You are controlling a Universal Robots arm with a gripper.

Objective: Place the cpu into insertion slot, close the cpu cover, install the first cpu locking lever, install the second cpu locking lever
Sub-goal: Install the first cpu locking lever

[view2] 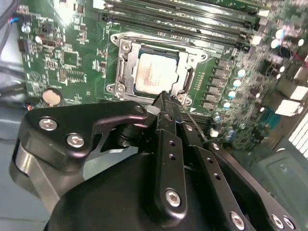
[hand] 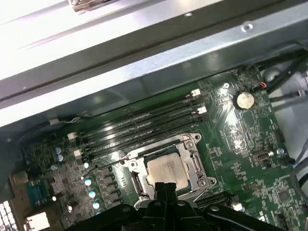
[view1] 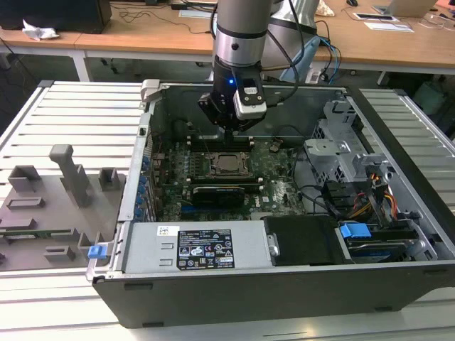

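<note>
Cpu (view2: 156, 72) seated, cpu cover (view2: 126, 65) looking down; prob. working lever stage. Hand (view2: 165, 97) clenched, empty, hovering by locking lever (hand: 108, 162). Seems to be needing a steady downward push.

Your workbench, with office desks behind.
You're looking at a white slatted table (view1: 78, 114); behind it run light wooden desks (view1: 142, 39) carrying papers (view1: 387, 21) and a crumpled white rag (view1: 39, 30).

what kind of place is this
Probably a robotics lab or workshop: an open computer case sits on a slatted metal table, a robot arm hangs over its motherboard, and wooden desks stand behind.
</note>
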